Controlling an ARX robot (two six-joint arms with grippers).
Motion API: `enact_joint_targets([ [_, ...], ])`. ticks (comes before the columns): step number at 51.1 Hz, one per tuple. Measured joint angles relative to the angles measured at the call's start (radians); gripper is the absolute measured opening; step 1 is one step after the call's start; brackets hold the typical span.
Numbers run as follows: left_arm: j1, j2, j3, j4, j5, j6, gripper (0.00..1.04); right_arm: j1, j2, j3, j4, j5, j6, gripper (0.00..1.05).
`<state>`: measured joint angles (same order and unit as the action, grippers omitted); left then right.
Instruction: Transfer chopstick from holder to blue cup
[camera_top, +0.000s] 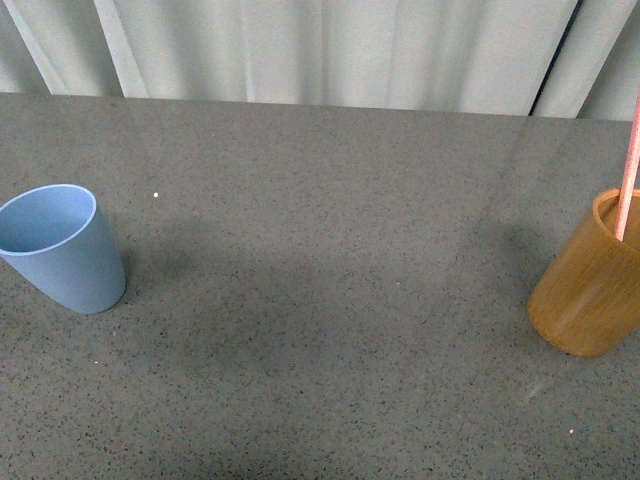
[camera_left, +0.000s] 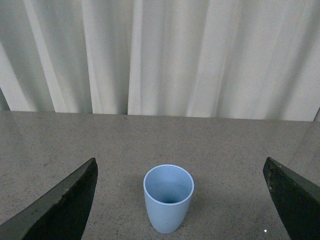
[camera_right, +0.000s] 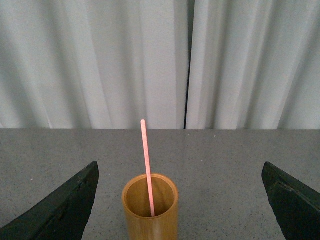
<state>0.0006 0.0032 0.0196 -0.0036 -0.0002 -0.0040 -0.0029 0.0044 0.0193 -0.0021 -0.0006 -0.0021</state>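
The light blue cup (camera_top: 62, 247) stands empty at the table's left edge; it also shows in the left wrist view (camera_left: 168, 197). The orange-brown holder (camera_top: 588, 285) stands at the right edge with one pink-red chopstick (camera_top: 629, 172) leaning in it. The right wrist view shows the holder (camera_right: 150, 212) and the chopstick (camera_right: 146, 160) rising from it. My left gripper (camera_left: 181, 200) is open, its dark fingers (camera_left: 65, 202) wide on either side of the blue cup. My right gripper (camera_right: 180, 200) is open, fingers (camera_right: 67, 205) wide on either side of the holder. Neither arm shows in the front view.
The grey speckled table (camera_top: 330, 300) runs back to pale pleated curtains (camera_top: 330, 50). Both cups stand close to the side edges of the front view.
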Motion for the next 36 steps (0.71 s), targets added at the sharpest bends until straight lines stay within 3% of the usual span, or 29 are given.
enact_joint_targets([
  [36,0.000,0.000,0.000,0.000,0.000,0.000,0.98,0.000,0.000,0.000,0.000,0.000,0.000,0.95],
])
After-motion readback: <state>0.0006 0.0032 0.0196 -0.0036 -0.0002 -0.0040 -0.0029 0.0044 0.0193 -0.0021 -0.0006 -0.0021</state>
